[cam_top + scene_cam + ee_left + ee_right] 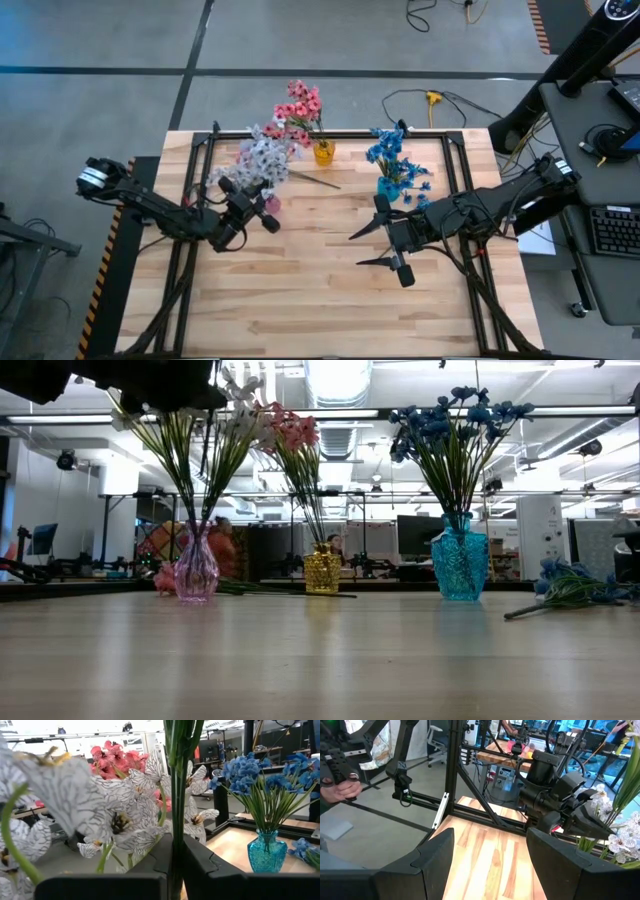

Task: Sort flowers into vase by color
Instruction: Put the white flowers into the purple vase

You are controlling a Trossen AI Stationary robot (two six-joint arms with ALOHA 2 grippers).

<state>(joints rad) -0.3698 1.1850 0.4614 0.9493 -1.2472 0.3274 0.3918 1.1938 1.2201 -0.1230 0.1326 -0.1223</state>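
Note:
White-lavender flowers stand with their stems in a pink vase left of the table's middle. My left gripper is level beside them, shut on a green stem. Pink flowers fill a yellow vase, and blue flowers fill a blue vase. My right gripper hangs open above the table's middle, near the blue vase, with nothing between its fingers. My left gripper pinches a green stem of the white flowers between its two fingers, high on the stem under the blossoms. The fingers come in level and lie across the upright stem. The stems' lower ends reach down into the pink vase.
Loose blue flowers lie on the table right of the blue vase. A single green stem lies near the yellow vase. The near half of the wooden table is bare board. A black frame runs along the table's edges.

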